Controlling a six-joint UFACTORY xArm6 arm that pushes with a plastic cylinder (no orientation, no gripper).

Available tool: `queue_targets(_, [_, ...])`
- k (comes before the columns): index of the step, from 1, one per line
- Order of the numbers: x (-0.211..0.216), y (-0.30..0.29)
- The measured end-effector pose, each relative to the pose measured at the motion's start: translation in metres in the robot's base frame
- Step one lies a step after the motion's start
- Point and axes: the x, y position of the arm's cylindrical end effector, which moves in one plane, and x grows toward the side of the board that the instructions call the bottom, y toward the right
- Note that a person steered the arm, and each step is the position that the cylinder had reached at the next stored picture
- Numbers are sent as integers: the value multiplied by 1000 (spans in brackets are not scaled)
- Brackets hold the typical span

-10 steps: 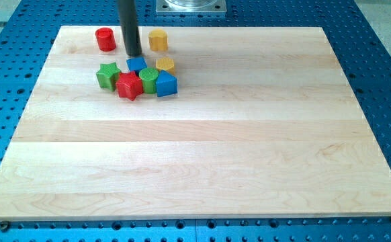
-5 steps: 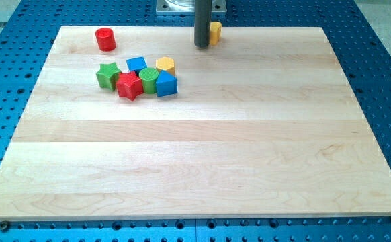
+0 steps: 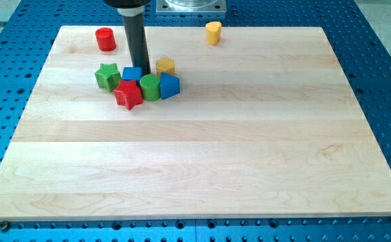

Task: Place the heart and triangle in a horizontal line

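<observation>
A yellow heart [image 3: 213,32] sits alone at the view's top edge of the wooden board [image 3: 249,148]. A blue triangle [image 3: 169,85] lies at the right end of a cluster in the upper left. My tip [image 3: 142,68] is in that cluster, touching the top right of a blue cube [image 3: 132,74]. It stands left of a yellow hexagon [image 3: 165,66] and up-left of the triangle. The heart is far up-right of my tip.
In the cluster a green star [image 3: 107,75], a red star [image 3: 129,94] and a green cylinder [image 3: 150,87] crowd against the cube and triangle. A red cylinder [image 3: 105,38] stands apart at the upper left. A metal mount [image 3: 191,5] sits beyond the top edge.
My tip first swept the yellow heart right along the top edge. It then came back down-left into the cluster and nudged the blue cube, red star, green cylinder and triangle slightly down.
</observation>
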Motion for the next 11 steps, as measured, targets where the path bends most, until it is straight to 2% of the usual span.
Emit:
queue_targets(2, [57,0])
queue_targets(3, [73,39])
queue_targets(4, [44,61])
queue_targets(5, [40,49])
queue_targets(6, [20,89])
queue_targets(7, [-10,104])
queue_targets(8, [-11,67])
queue_targets(9, [-33,58])
queue_targets(10, [-45,87])
queue_targets(11, [-45,161])
